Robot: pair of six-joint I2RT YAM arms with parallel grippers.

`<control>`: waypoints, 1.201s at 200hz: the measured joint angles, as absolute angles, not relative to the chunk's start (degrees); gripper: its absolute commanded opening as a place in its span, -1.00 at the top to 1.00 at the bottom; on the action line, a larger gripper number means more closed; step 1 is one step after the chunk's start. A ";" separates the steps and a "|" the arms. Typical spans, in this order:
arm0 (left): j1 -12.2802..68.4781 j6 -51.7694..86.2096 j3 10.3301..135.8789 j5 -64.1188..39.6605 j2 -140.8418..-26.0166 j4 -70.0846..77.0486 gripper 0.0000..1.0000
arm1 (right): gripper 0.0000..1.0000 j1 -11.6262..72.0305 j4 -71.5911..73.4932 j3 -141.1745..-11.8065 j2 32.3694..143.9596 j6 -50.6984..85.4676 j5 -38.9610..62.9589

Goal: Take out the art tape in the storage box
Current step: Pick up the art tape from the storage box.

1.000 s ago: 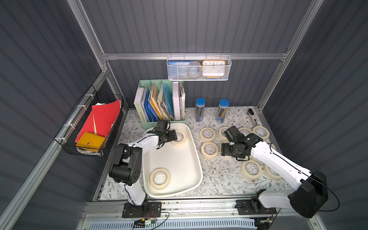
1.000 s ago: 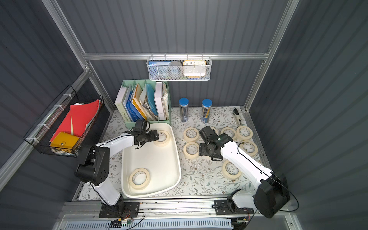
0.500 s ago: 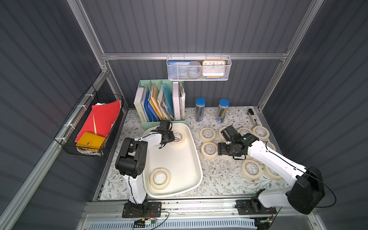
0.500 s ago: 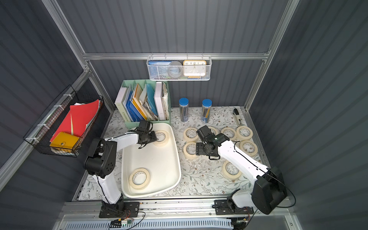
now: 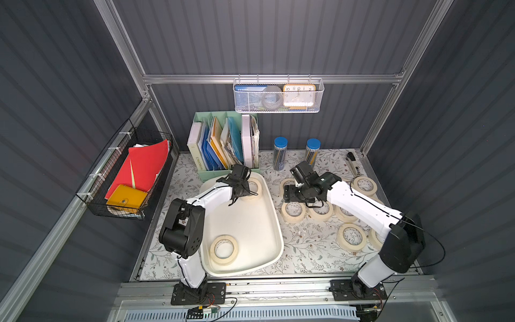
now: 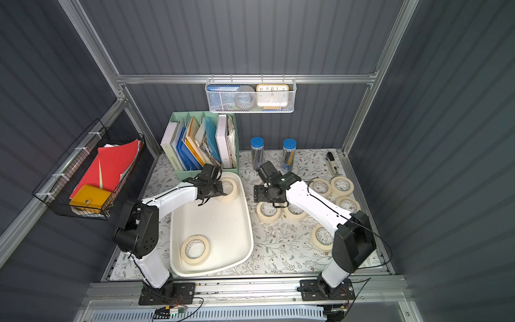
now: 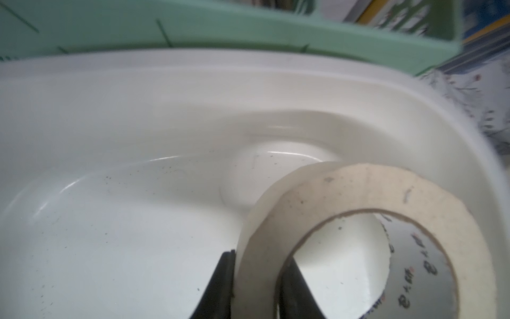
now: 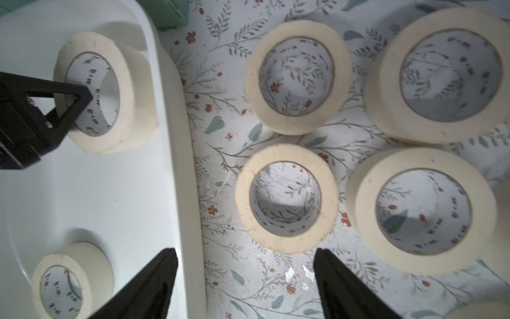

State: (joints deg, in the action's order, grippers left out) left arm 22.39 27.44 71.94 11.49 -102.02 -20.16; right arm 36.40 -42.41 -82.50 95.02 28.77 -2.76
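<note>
The left claw (image 7: 256, 287) is clamped on the wall of a cream masking-tape roll with a white printed core (image 7: 358, 193). Only the left wrist view shows one black finger (image 7: 220, 284) outside the ring and one inside; in both top views the wrist hides this grip. The roll sits at the far end of the large shallow off-white plastic storage tub (image 7: 165, 110), near the mint-green file organiser (image 7: 220, 27). The right claw (image 8: 248, 276) gapes wide, empty, over the floral table mat (image 8: 220, 124) just beside the tub's rim. A second alike roll (image 5: 223, 250) lies flat in the tub's near end, cut off in the right wrist view. The other cream rolls (image 8: 287, 198) lie on the mat, some half hidden under the right arm.
</note>
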 measured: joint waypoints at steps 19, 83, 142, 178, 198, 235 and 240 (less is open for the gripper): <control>24.51 27.24 73.19 12.60 -99.72 -21.45 0.80 | -0.65 36.88 -41.41 -88.12 100.33 28.38 -1.39; 27.81 27.00 74.61 13.80 -98.32 -24.53 0.77 | -0.60 37.08 -40.21 -97.67 110.34 27.99 2.09; 29.47 27.03 74.61 13.80 -97.32 -25.34 0.76 | -0.31 37.19 -38.96 -99.77 114.54 28.56 4.56; 29.65 27.05 74.59 14.24 -95.98 -25.76 0.74 | 0.36 37.50 -37.10 -100.14 115.57 30.00 5.21; 30.17 27.05 74.56 14.24 -95.44 -25.08 0.34 | 0.79 37.54 -37.01 -100.07 115.90 30.65 3.68; 30.37 26.04 72.31 12.75 -91.85 -21.98 -0.48 | 1.00 37.50 -38.20 -99.74 116.57 30.50 2.68; 30.22 26.26 71.85 12.58 -91.24 -21.47 -0.55 | 1.00 37.50 -38.17 -99.72 116.55 30.50 2.57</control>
State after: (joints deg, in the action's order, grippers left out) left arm 30.22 26.26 71.85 12.58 -91.24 -21.47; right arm 37.50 -38.17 -99.72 116.55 30.50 2.57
